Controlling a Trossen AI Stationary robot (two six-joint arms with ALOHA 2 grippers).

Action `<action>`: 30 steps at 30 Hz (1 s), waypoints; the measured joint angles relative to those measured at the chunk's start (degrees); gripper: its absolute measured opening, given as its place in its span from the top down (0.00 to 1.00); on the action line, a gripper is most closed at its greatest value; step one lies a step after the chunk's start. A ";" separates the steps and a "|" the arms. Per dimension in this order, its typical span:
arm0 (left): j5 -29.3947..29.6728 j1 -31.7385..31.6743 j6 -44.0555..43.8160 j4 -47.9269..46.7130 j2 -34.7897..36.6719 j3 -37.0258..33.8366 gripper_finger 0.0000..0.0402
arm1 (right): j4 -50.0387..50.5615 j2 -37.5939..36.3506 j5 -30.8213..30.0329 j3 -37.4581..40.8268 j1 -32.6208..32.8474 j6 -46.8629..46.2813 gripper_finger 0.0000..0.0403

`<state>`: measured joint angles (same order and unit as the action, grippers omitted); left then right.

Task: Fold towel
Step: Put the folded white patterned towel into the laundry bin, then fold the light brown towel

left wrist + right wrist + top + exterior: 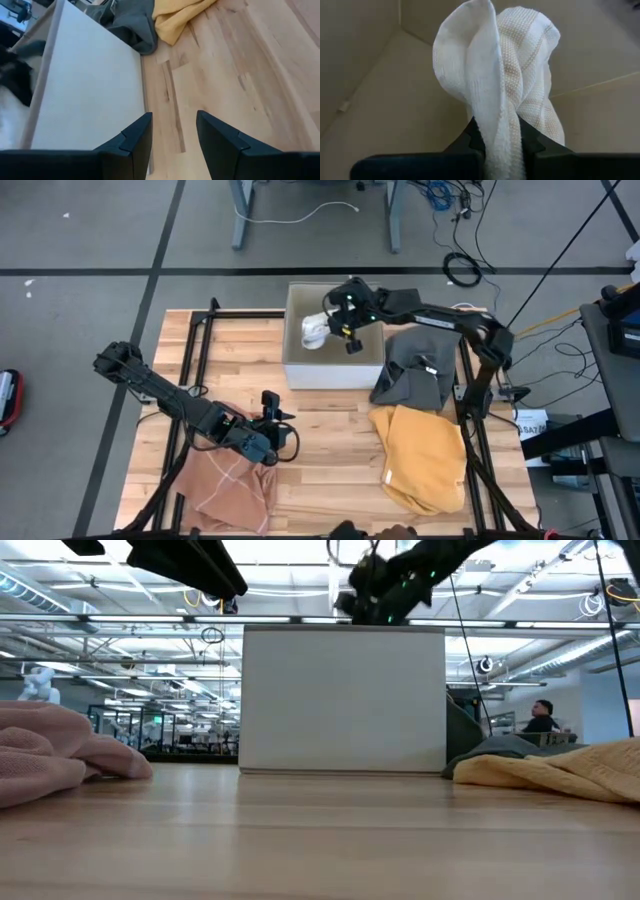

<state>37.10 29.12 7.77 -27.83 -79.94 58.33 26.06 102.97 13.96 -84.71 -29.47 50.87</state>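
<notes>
I have the white towel (505, 75) pinched in my right tool (335, 330), hanging bunched over the inside of the white box (296, 370) — long axis straight down. My left tool (275, 417) waits with its jaws apart and empty, on the box's near side, above the table (330, 450) — the nearer arm.

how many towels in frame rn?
4. White towel pinched in the right gripper over the box; gray towel right of the box; yellow towel below it; pink towel front-left. Others may be hidden.
</notes>
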 joint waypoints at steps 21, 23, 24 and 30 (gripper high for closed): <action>-0.61 -0.35 0.04 0.48 0.04 0.00 0.60 | 9.53 2.55 10.35 0.00 -2.22 -9.52 0.57; -0.61 -0.33 -0.02 0.49 0.04 0.00 0.60 | 9.83 1.51 10.87 0.00 -1.91 -10.19 0.54; -0.60 -0.35 -0.19 0.48 0.04 0.00 0.60 | 9.84 0.87 11.24 0.00 -1.76 -10.75 0.53; -0.61 -0.35 -0.28 0.48 0.04 0.00 0.60 | 9.73 -4.35 11.67 0.00 -1.20 -13.88 0.43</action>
<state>36.49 28.77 7.49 -27.35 -79.90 58.33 35.79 98.62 25.63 -84.71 -30.68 36.99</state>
